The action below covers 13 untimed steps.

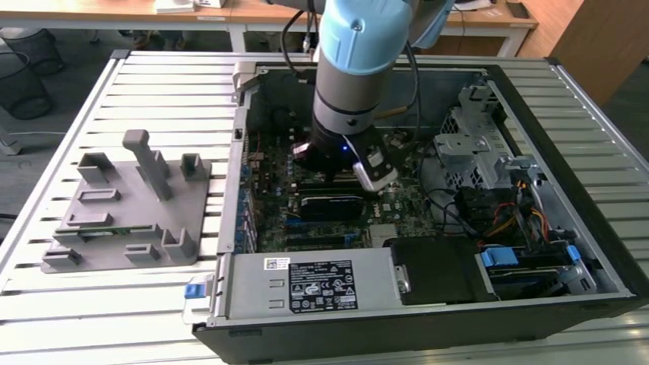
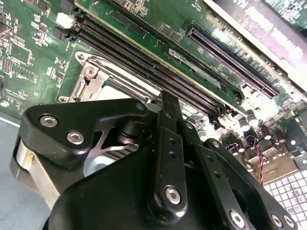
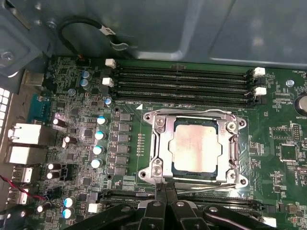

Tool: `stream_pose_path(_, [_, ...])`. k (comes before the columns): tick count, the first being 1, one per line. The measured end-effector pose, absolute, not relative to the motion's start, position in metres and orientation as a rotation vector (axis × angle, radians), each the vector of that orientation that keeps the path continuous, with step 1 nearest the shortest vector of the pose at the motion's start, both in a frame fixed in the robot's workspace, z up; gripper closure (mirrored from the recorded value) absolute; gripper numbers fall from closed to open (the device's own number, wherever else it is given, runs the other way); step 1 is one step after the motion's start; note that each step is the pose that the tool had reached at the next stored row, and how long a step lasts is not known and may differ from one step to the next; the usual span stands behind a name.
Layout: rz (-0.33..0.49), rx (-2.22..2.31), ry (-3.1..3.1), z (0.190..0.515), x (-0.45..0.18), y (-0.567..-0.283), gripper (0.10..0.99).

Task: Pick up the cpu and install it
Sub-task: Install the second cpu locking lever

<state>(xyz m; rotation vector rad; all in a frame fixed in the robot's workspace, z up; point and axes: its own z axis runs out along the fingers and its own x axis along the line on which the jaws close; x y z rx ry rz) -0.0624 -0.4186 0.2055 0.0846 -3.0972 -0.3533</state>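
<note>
Motherboard (image 3: 81, 110) green fills both wrist views for you, matte and crowded with small silver-capped cylinders, black chips and long black memory slots (image 3: 184, 84) with white latches. On it, the cpu (image 3: 196, 149) sits flat inside the socket frame (image 3: 158, 143), a dull silver square with a thin dark rim, ringed by bright stamped metal and screws at the corners. Your gripper (image 3: 165, 199) hangs just at the socket's edge nearest the camera, its black fingers (image 3: 171, 203) drawn together into a narrow point with nothing between them; the cpu lies free of them.

From the exterior view, the arm's pale blue and grey wrist reaches down into the open black computer case (image 1: 568, 304), which rests on a slatted metal bench (image 1: 163, 84). A grey moulded fixture (image 1: 132, 201) stands toward the bench's edge at the exterior view's left. The silver power supply (image 1: 304, 281) carries a printed label, too small to read. Your arm hides the socket in that view.
</note>
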Motion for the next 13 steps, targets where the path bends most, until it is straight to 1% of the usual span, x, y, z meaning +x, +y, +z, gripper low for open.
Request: stream_pose_path(13, [-0.405,0.085,-3.092,0.2042,-0.0653,-0.4266,0.980])
